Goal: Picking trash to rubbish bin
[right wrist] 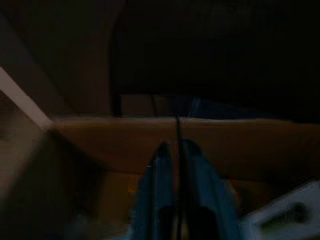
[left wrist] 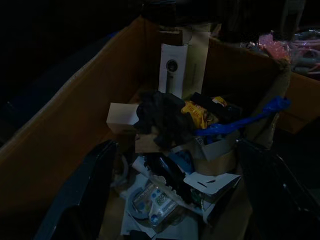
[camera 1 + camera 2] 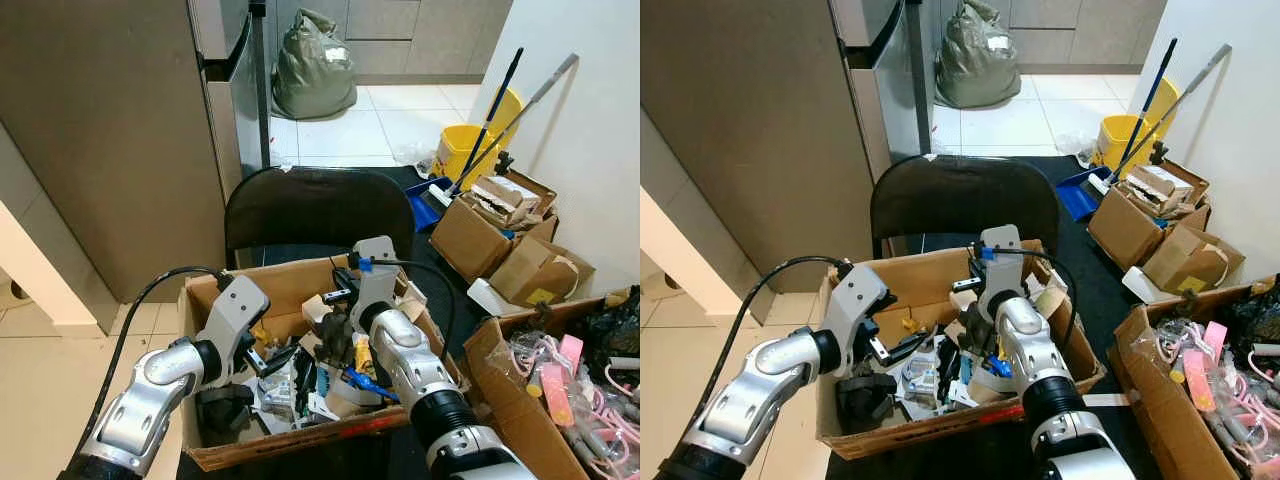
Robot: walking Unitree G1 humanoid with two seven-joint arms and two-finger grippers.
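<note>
Low in the frame, both tools are lowered into the cardboard box (image 3: 300, 285) to reach trash: left tool (image 2: 175, 200) spread open, right tool (image 1: 175, 165) pressed closed on a thin black wire-like item.

Lower centre of your frame: cardboard box (image 3: 300, 285) holding loose trash (image 3: 300, 385). Left tool (image 3: 285, 358) and right tool (image 3: 335, 335) both sit inside it. Directly behind the box: chair (image 3: 315, 210). Upper left: cabinet (image 3: 100, 130). Top centre, on the floor: filled bag (image 3: 312, 65). Upper right: bucket (image 3: 462, 150) with mop handles. Right edge: further boxes (image 3: 500, 235), one beside another.
</note>
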